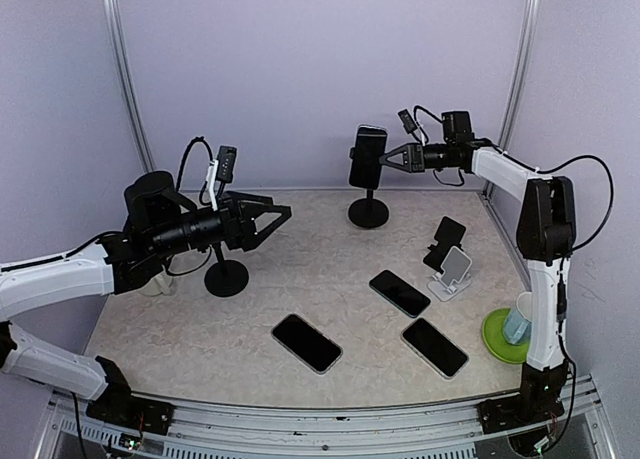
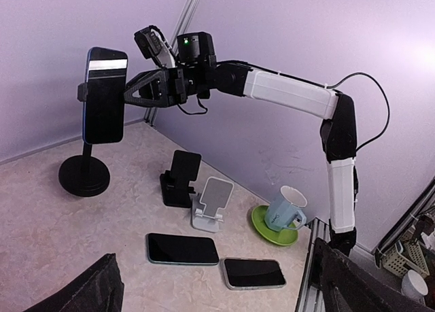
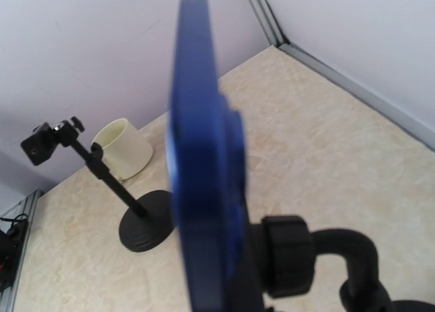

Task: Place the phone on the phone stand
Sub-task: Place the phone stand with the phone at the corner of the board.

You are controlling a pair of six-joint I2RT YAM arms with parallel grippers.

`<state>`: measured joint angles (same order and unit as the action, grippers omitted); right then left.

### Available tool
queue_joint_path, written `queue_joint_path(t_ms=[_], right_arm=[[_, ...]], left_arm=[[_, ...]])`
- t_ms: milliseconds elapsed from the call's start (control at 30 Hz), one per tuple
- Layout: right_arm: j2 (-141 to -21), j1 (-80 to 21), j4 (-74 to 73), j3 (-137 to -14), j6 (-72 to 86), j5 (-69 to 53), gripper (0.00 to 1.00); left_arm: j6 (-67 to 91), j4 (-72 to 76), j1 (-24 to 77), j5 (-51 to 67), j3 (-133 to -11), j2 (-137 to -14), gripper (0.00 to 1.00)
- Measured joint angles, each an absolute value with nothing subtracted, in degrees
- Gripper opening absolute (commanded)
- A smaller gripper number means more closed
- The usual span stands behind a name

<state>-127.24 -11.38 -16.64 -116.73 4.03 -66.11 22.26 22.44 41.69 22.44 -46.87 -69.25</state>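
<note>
The phone (image 1: 368,157) stands upright on the tall phone stand (image 1: 368,212) at the back of the worktop (image 1: 300,269). In the right wrist view it looks seated against the stand's cradle. The right hand (image 1: 384,160) reaches in from the side, its fingers drawn close together on the phone's edge and clamped on it, as far as I can judge.

The step now, I'd say, is letting go cleanly. Ease the fingers apart without twisting, then draw straight back along the arm's own line, since a tall stand on a small round base would tip easily.

The back wall (image 1: 300,79) sits close behind, so there's no room that way. There is open air to the right, above the black desk stand (image 1: 445,239) and the white one (image 1: 456,270). The left hand (image 1: 275,227) hangs wide apart, well away, by an empty second stand (image 1: 226,276).
</note>
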Motion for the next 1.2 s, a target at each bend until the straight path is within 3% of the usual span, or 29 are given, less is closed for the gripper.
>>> queue_joint_path(t_ms=[567, 1200], right_arm=[[-138.7, -7.3, -10.8, -126.3, 9.4, -78.7, 0.00], [-142.7, -6.9, -19.9, -131.7, 0.3, -74.1, 0.00]], left_arm=[[20.9, 11.9, 44.4, 17.3, -46.0, -59.2, 0.99], [20.5, 7.9, 44.4, 14.9, -45.9, -58.8, 0.99]])
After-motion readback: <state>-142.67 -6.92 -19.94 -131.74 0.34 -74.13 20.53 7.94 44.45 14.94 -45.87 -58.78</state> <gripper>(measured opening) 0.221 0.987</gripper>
